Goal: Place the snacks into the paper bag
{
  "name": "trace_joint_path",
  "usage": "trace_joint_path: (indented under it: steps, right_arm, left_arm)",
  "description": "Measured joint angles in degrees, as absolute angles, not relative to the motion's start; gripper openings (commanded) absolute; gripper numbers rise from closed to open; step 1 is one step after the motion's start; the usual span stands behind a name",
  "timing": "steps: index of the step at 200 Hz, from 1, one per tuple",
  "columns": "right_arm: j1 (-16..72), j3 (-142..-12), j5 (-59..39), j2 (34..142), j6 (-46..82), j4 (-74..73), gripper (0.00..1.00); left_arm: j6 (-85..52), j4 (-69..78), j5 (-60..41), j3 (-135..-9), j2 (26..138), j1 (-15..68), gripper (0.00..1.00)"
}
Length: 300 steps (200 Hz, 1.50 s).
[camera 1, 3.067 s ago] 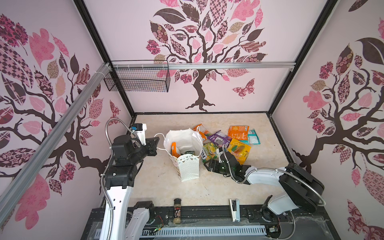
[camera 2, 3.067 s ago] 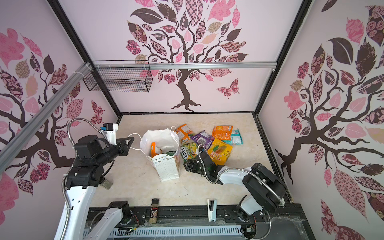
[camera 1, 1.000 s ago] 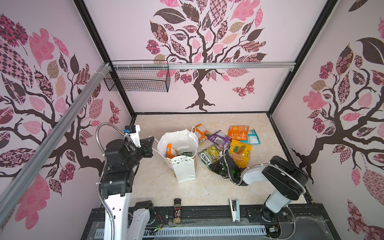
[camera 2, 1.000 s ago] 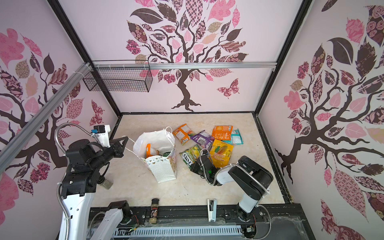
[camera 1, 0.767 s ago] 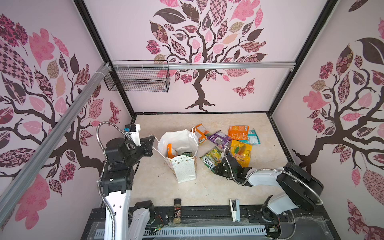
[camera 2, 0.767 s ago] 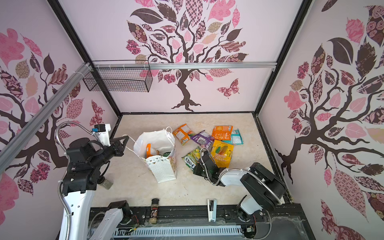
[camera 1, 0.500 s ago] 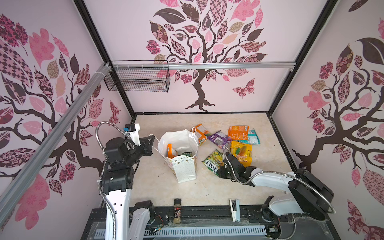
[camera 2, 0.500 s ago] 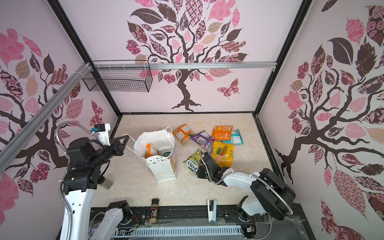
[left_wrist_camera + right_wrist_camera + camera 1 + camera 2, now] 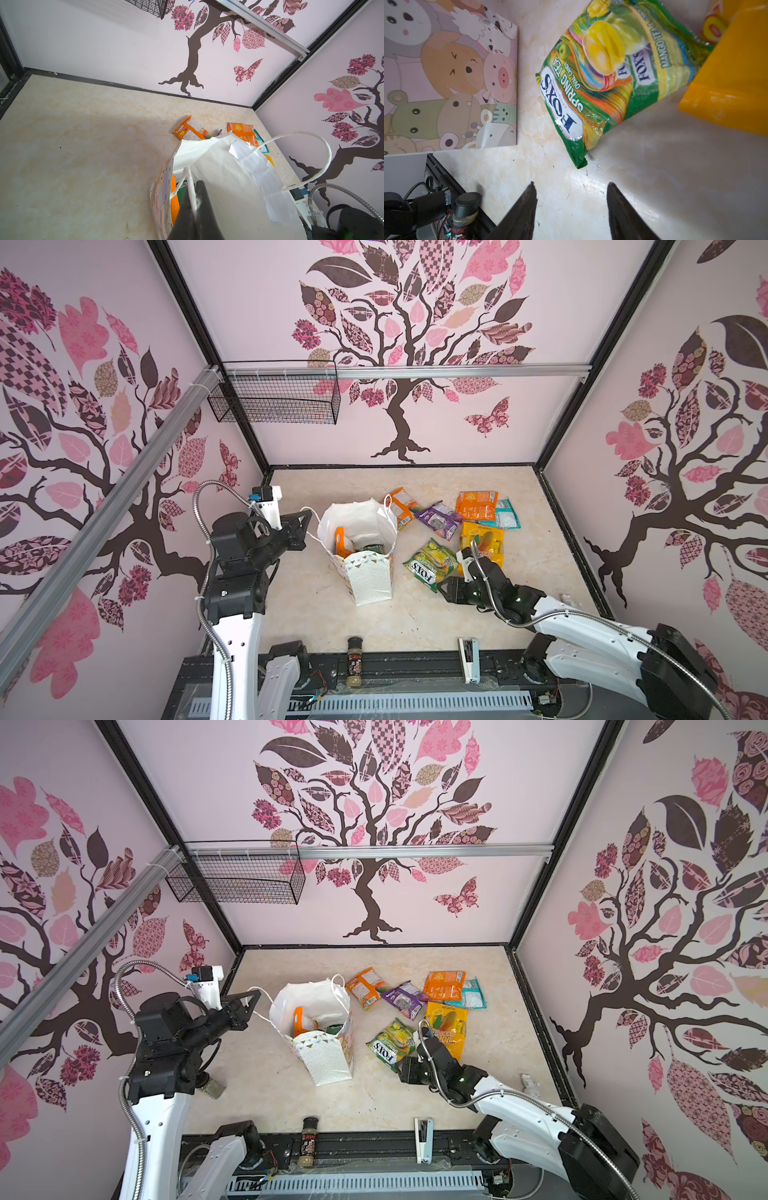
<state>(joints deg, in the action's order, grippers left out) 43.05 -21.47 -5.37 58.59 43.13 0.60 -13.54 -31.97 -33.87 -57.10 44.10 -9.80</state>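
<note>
Right gripper (image 9: 571,187) hangs low over the table (image 9: 654,166), jaws parted and empty. Just ahead of its tips lies a green snack packet (image 9: 602,83) reading "FOX'S", "SPRING TEA", "OVAL CANDY" and "MANGO TEA". Beyond that, a yellow packet (image 9: 733,83) overlaps its far corner. Beside the green packet stands the paper bag (image 9: 446,72), printed with cartoon animals, with an orange packet (image 9: 340,541) inside. Left gripper (image 9: 194,199) is clamped on the bag's cord handle (image 9: 186,172). A second ago the right gripper sat on the green packet; it has since let go and drawn back.
</note>
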Motion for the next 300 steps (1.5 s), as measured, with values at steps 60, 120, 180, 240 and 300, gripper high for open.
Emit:
trace_joint_path:
  steps: [60,120,180,240,300]
  right_arm:
    - [43.05,-19.92,-5.96,66.76,46.17,-8.40,0.57]
    - [42.94,-20.12,-6.17,75.64,46.78,-16.80,0.51]
    - [41.06,-19.94,-6.15,80.16,48.77,-24.14,0.40]
    - [40.69,-19.92,-7.66,83.33,50.06,-27.73,0.07]
    - [40.36,-20.29,-9.72,79.20,48.75,-22.96,0.00]
  left_arm:
    - [-14.09,-30.13,-36.56,-56.73,44.01,-10.04,0.00]
    - [-15.68,-27.73,-39.05,-55.48,44.45,-10.09,0.00]
    - [-15.40,-27.77,-38.72,-55.40,44.88,-10.11,0.00]
    - [-14.96,-28.45,-38.63,-55.46,45.23,-10.11,0.00]
    - [-14.96,-28.82,-38.65,-55.48,45.78,-10.15,0.00]
